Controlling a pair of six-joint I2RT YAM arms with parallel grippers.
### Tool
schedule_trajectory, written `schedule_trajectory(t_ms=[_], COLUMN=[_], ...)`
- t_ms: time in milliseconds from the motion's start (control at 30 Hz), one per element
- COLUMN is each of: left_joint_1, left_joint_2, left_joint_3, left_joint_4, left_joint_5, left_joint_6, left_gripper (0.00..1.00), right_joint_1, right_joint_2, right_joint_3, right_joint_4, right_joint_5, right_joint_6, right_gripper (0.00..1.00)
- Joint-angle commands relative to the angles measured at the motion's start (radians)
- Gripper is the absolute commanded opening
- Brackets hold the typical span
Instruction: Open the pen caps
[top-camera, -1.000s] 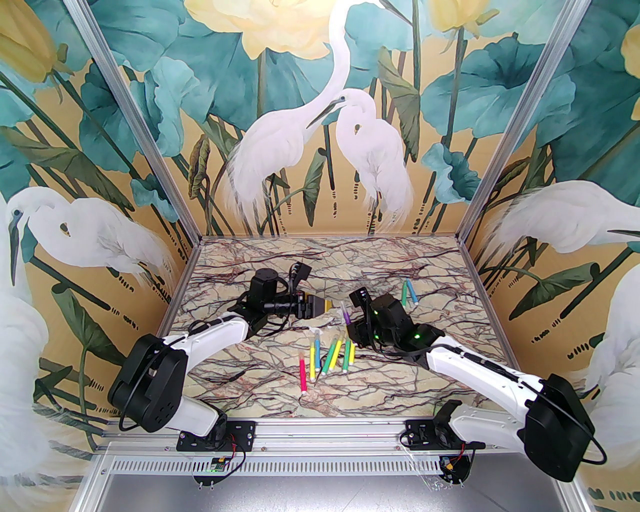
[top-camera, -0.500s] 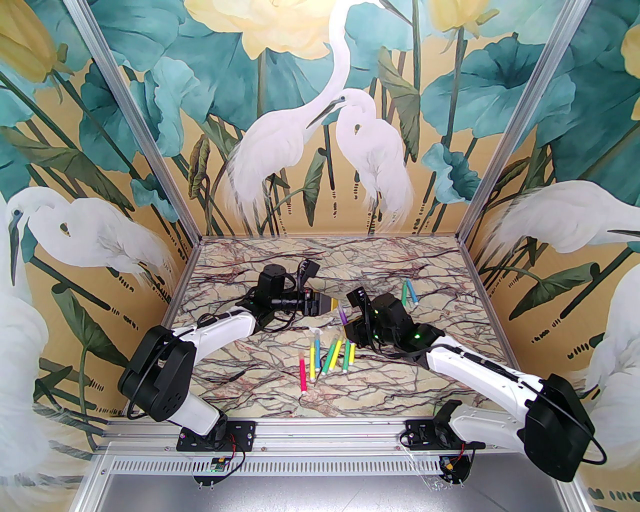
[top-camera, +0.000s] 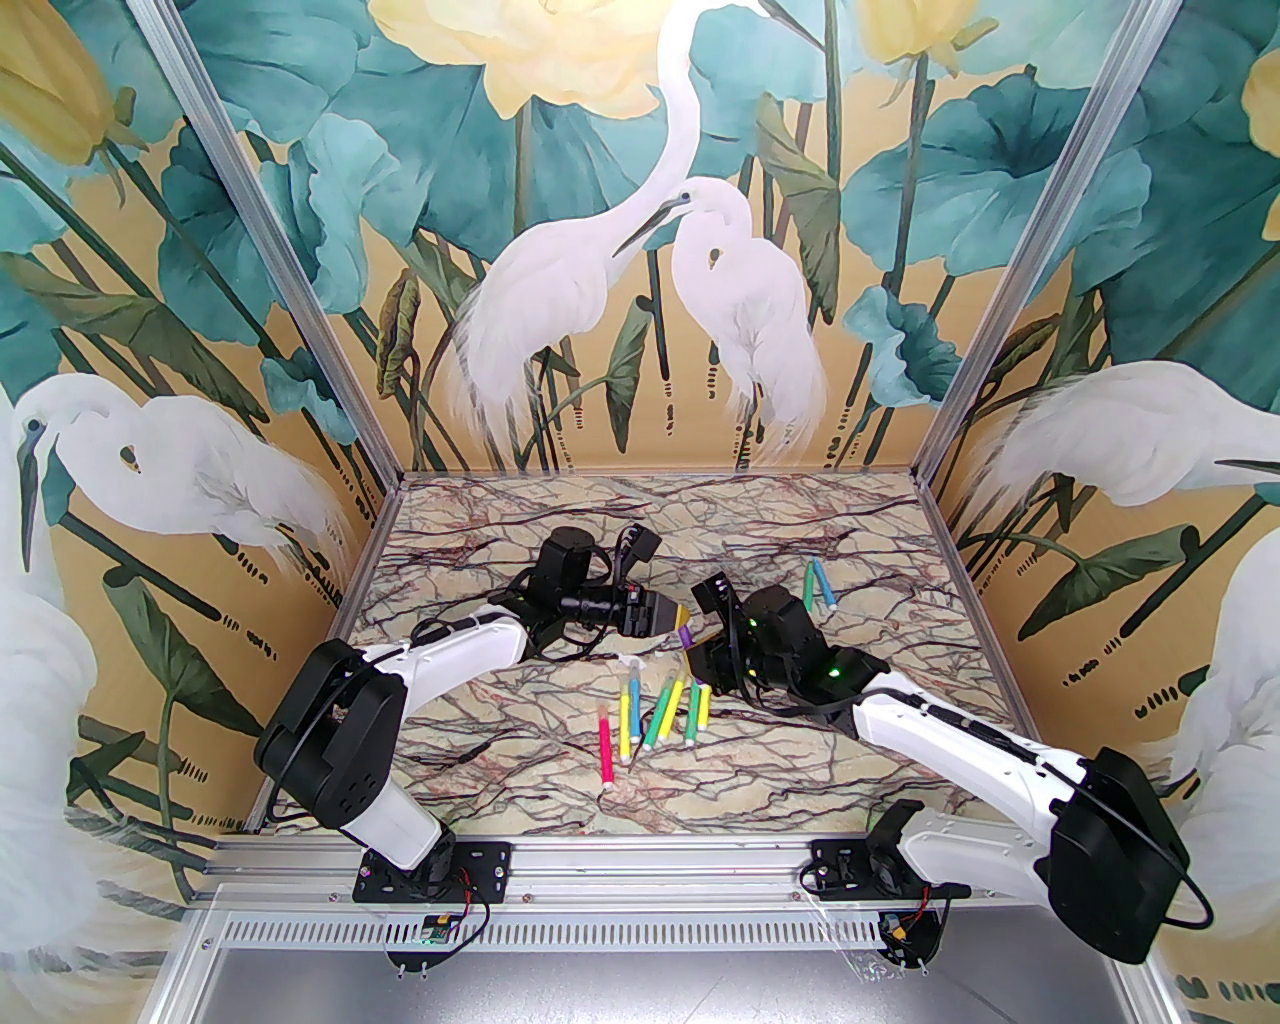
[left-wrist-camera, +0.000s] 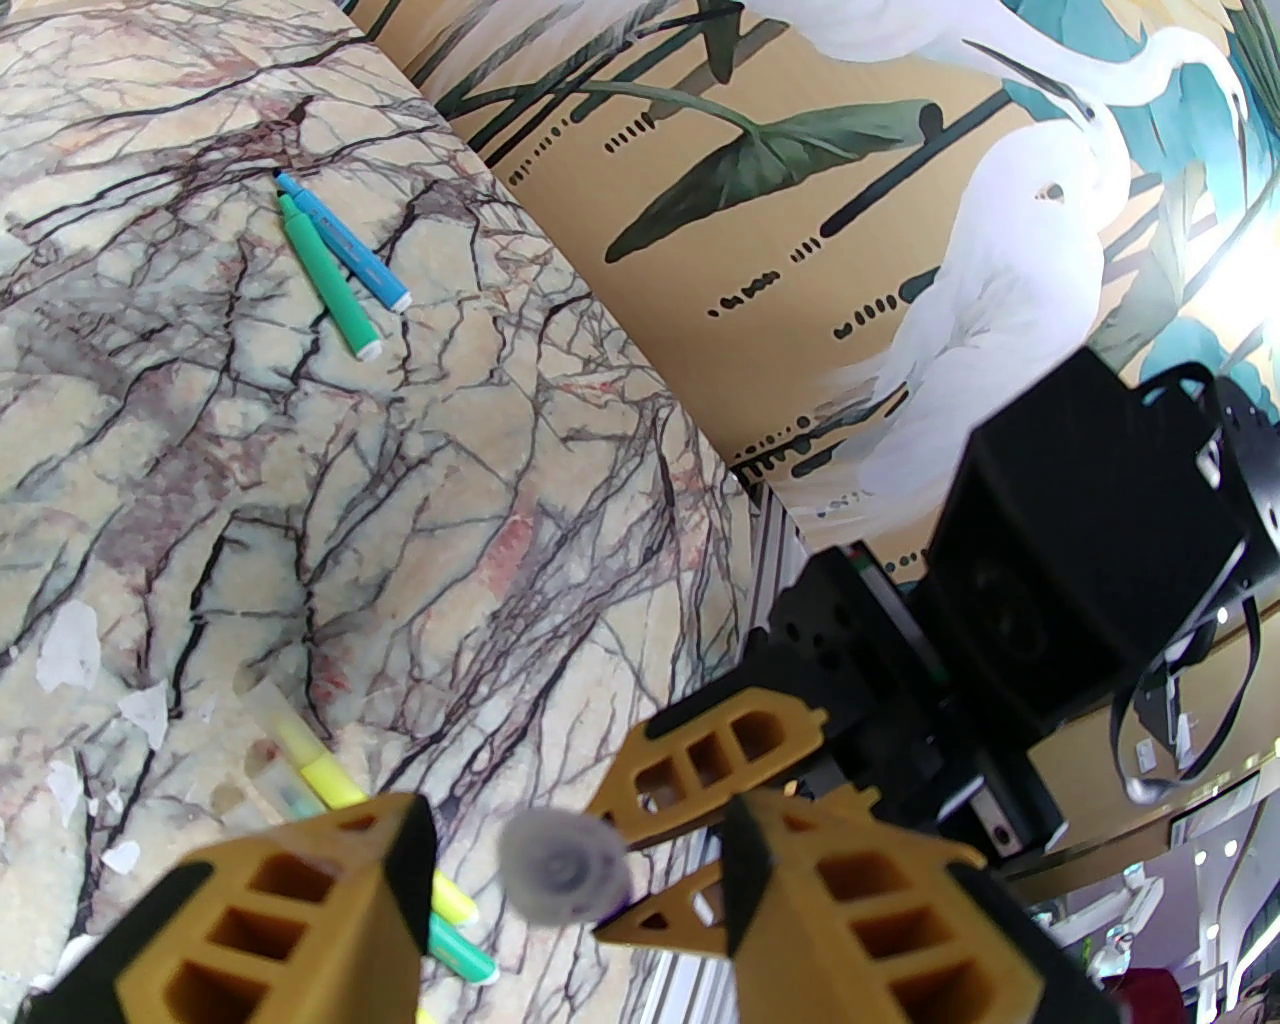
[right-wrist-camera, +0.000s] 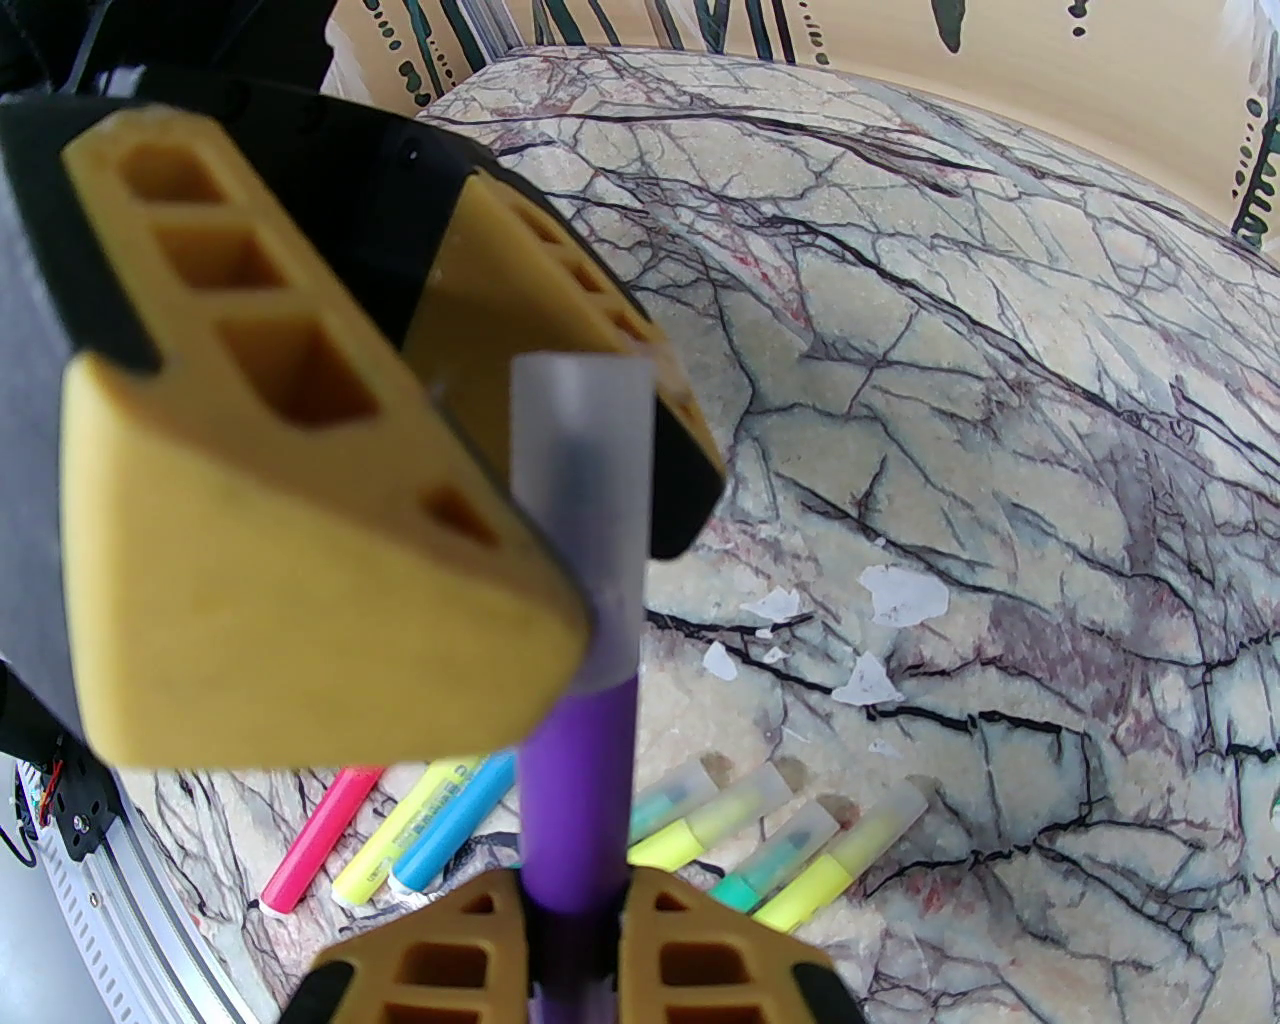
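My right gripper (right-wrist-camera: 570, 900) is shut on the barrel of a purple pen (right-wrist-camera: 575, 790) and holds it above the table, near the middle. The pen's whitish translucent cap (right-wrist-camera: 585, 470) points at my left gripper (top-camera: 672, 617). The yellow fingers (right-wrist-camera: 300, 560) of the left gripper flank that cap. From the left wrist I see the cap's round end (left-wrist-camera: 565, 875) between the two pads, with a gap on each side, so the left gripper (left-wrist-camera: 575, 860) is open around it. Several capped pens (right-wrist-camera: 790, 840) lie on the table below.
A row of pens (top-camera: 660, 715) lies on the marble table (top-camera: 520, 760) in front of the grippers, a pink one (top-camera: 606, 745) leftmost. A green pen (top-camera: 809, 580) and a blue pen (top-camera: 828, 590) lie at the right rear. Small white scraps (right-wrist-camera: 900, 595) dot the tabletop.
My left arm has moved right, bringing its fingers around the purple pen's cap, and the jaws have narrowed. The right arm and its pen have stayed put.
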Motion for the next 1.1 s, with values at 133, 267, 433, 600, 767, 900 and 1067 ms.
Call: schedule_trajectory(t_ms=[133, 267, 433, 600, 767, 900, 1067], left_joint_1=[-0.005, -0.006, -0.006, -0.005, -0.005, -0.006, -0.006], left_joint_2=[0.015, 0.017, 0.015, 0.012, 0.008, 0.006, -0.002], left_joint_3=[0.033, 0.037, 0.043, 0.049, 0.053, 0.054, 0.050], left_joint_4=[-0.041, -0.049, -0.055, -0.055, -0.050, -0.050, -0.055], left_joint_5=[-0.015, -0.010, -0.009, -0.002, 0.021, 0.038, 0.020], left_joint_6=[0.028, 0.028, 0.025, 0.016, 0.005, -0.002, -0.002], left_gripper=[0.40, 0.29, 0.10, 0.04, 0.03, 0.02, 0.02], right_joint_1=[0.004, 0.004, 0.004, 0.004, 0.003, 0.003, 0.003], right_joint_2=[0.000, -0.004, -0.007, 0.003, 0.046, 0.085, 0.100], right_joint_3=[-0.003, -0.006, -0.012, -0.023, -0.023, -0.013, -0.011], right_joint_4=[0.020, 0.027, 0.028, 0.044, 0.080, 0.102, 0.120], right_joint_5=[-0.013, -0.004, 0.000, 0.010, 0.001, -0.016, -0.022], right_joint_6=[-0.017, -0.012, 0.000, 0.015, 0.031, 0.043, 0.048], right_gripper=[0.07, 0.07, 0.17, 0.30, 0.36, 0.37, 0.31])
